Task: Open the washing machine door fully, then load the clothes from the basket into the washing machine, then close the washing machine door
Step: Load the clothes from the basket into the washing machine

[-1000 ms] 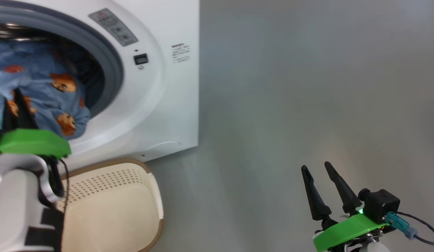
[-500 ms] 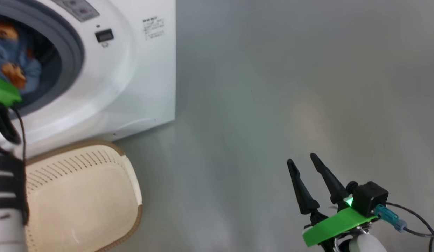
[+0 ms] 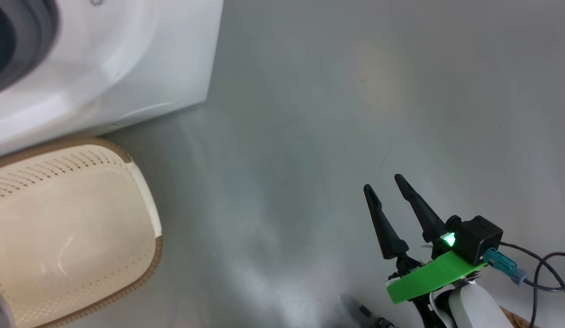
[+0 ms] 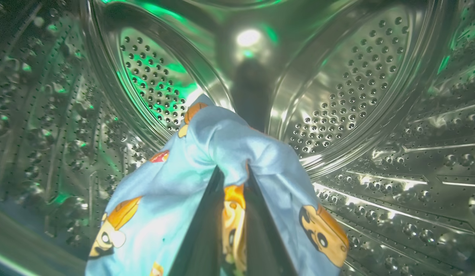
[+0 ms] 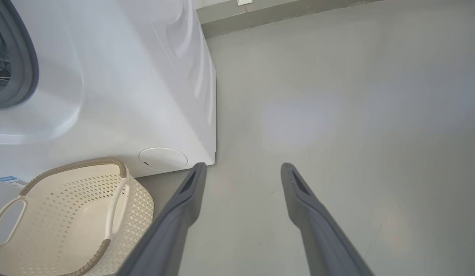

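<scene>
The left jaws are clamped on the clothes (image 4: 207, 153) deep inside the steel drum (image 4: 348, 76) of the washing machine (image 3: 127, 68), fabric hanging below them. The right jaws stand apart outside, right of the basket (image 3: 150, 218).

The clothes (image 4: 207, 161) drape over the left hand (image 4: 234, 180), hiding its fingertips (the dark lower lengths are visible). In the head view the washing machine (image 3: 141, 59) and the basket (image 3: 148, 205) run off the left edge.
</scene>
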Available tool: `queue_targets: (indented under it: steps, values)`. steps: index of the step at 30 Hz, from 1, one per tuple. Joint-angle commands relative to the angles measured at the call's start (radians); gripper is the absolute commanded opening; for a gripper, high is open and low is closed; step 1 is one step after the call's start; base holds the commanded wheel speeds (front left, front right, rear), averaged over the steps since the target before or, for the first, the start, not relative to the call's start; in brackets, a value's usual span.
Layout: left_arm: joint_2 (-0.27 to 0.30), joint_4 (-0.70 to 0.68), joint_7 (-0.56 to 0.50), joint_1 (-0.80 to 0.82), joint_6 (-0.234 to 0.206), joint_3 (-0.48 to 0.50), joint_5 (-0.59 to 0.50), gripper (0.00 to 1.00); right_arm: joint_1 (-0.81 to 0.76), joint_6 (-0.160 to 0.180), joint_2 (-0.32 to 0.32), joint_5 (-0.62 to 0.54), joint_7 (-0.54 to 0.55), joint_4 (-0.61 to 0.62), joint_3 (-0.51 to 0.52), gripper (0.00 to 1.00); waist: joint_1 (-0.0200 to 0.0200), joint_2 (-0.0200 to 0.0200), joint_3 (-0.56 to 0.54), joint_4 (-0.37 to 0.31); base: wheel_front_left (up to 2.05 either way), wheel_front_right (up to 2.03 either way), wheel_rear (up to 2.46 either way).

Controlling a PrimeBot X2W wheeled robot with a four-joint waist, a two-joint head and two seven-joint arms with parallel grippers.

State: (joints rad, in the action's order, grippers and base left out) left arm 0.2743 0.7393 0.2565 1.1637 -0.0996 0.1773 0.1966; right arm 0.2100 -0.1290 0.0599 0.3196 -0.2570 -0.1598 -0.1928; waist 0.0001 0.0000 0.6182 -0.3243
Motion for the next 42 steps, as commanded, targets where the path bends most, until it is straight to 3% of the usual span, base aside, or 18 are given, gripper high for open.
queue_targets:
  steps: [1, 19, 29, 30, 31, 32, 34, 35, 36, 37, 42]
  values:
    - [0.052, -0.026, 0.005, 0.025, 0.005, 0.015, -0.013, 0.00, -0.006, -0.002, 0.011, 0.010, -0.005, 0.022, -0.028, 1.00, -0.0001, 0.0000, 0.036, -0.011, 0.00, 0.00, 0.00]
    - [0.042, -0.169, 0.005, 0.090, 0.025, 0.102, -0.072, 0.00, -0.034, -0.002, 0.041, 0.017, -0.005, 0.019, -0.056, 1.00, -0.0001, 0.0000, 0.057, -0.036, 0.00, 0.00, 0.00]
    - [0.022, 0.013, 0.005, 0.078, 0.021, 0.120, -0.084, 0.00, -0.062, -0.002, 0.040, 0.015, -0.005, 0.012, -0.045, 1.00, -0.0001, 0.0000, 0.040, -0.026, 0.00, 0.00, 0.00]
    - [0.021, 0.031, 0.005, 0.080, 0.027, 0.119, -0.084, 0.07, -0.062, -0.002, 0.039, 0.015, -0.005, 0.011, -0.044, 1.00, -0.0001, 0.0000, 0.034, -0.023, 0.00, 0.00, 0.00]
    - [0.021, 0.031, 0.005, 0.080, 0.027, 0.119, -0.084, 0.07, -0.062, -0.002, 0.039, 0.015, -0.005, 0.011, -0.044, 1.00, -0.0001, 0.0000, 0.034, -0.023, 0.00, 0.00, 0.00]
    - [0.021, 0.050, 0.005, 0.082, 0.028, 0.118, -0.085, 0.19, -0.063, -0.002, 0.039, 0.015, -0.005, 0.010, -0.045, 1.00, -0.0001, 0.0000, 0.029, -0.020, 0.00, 0.00, 0.00]
    - [0.023, 0.087, 0.005, 0.088, 0.026, 0.119, -0.086, 0.49, -0.065, -0.002, 0.038, 0.016, -0.005, 0.008, -0.048, 1.00, -0.0001, 0.0000, 0.016, -0.015, 0.00, 0.00, 0.00]
    - [0.025, 0.102, 0.005, 0.091, 0.022, 0.121, -0.087, 0.77, -0.066, -0.002, 0.038, 0.016, -0.005, 0.007, -0.050, 1.00, -0.0001, 0.0000, 0.009, -0.013, 0.00, 0.00, 0.00]
    - [0.026, 0.121, 0.005, 0.092, 0.019, 0.121, -0.088, 0.96, -0.068, -0.002, 0.039, 0.016, -0.005, 0.006, -0.050, 1.00, -0.0001, 0.0000, 0.001, -0.010, 0.00, 0.00, 0.00]
    - [0.026, 0.144, 0.005, 0.093, 0.015, 0.120, -0.090, 1.00, -0.070, -0.002, 0.041, 0.016, -0.005, 0.005, -0.049, 1.00, -0.0001, 0.0000, -0.007, -0.008, 0.00, 0.00, 0.00]
    - [0.026, 0.258, 0.005, 0.107, 0.000, 0.118, -0.087, 1.00, -0.072, -0.002, 0.048, 0.016, -0.005, 0.003, -0.048, 1.00, -0.0001, 0.0000, -0.045, 0.006, 0.00, 0.00, 0.00]
